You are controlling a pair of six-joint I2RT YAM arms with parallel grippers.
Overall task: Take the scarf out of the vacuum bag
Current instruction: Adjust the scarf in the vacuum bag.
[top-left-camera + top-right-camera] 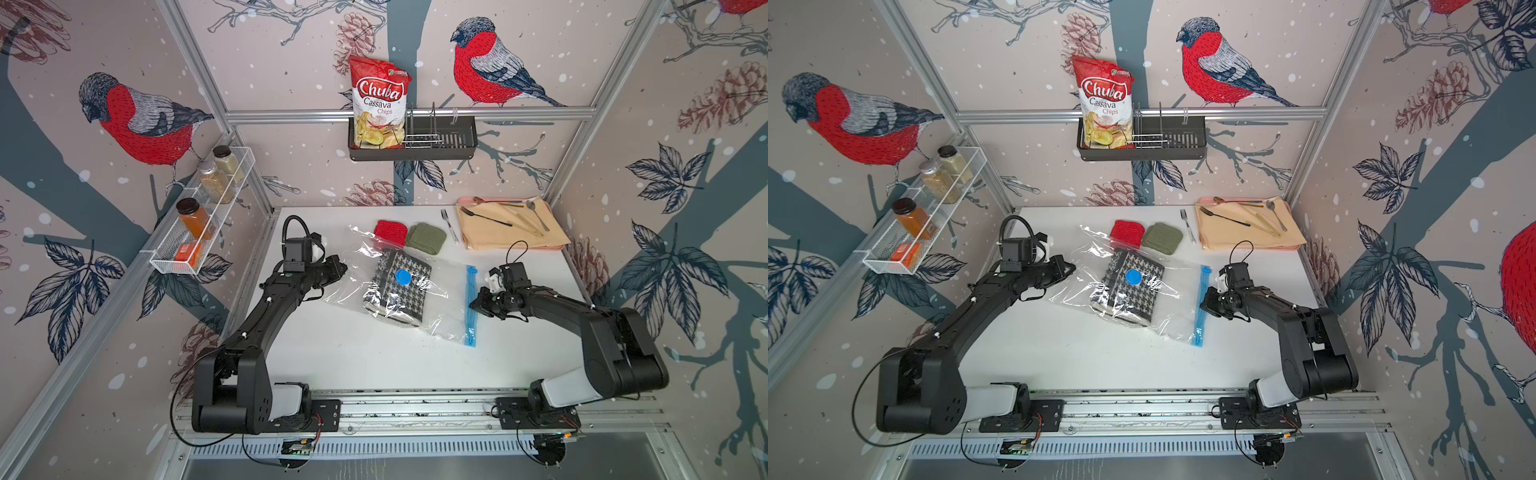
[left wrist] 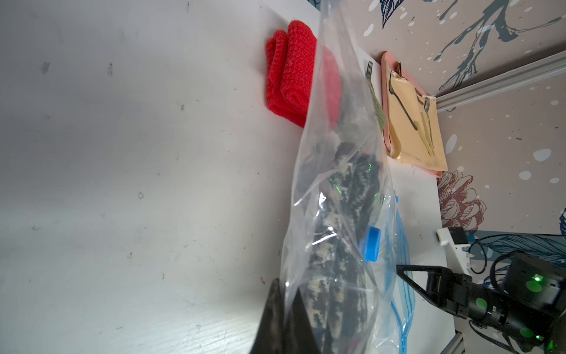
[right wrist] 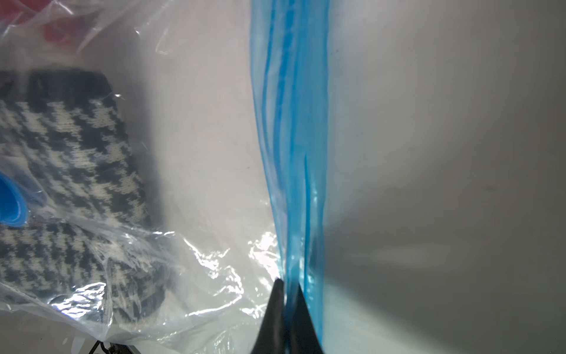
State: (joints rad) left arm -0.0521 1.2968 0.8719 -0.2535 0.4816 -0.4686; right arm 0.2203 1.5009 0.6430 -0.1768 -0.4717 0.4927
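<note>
The clear vacuum bag (image 1: 444, 301) (image 1: 1173, 309) lies mid-table, with its round blue valve cap (image 1: 402, 277) on top. Inside it rests the folded black-and-white houndstooth scarf (image 1: 397, 293) (image 1: 1129, 291) (image 3: 76, 147). My left gripper (image 1: 337, 268) (image 2: 286, 285) is shut on the bag's clear plastic at the closed end, and the film (image 2: 337, 128) rises from the jaws. At the opposite end, my right gripper (image 1: 474, 303) (image 3: 286, 283) is shut on the light-blue zip strip (image 1: 471, 291) (image 3: 291, 122).
A red knit piece (image 1: 390, 232) and an olive-green knit piece (image 1: 426, 237) lie just behind the bag, the red one partly under the plastic. A fork (image 1: 449, 226) and a pink tray (image 1: 557, 247) with cloth and cutlery sit at the back right.
</note>
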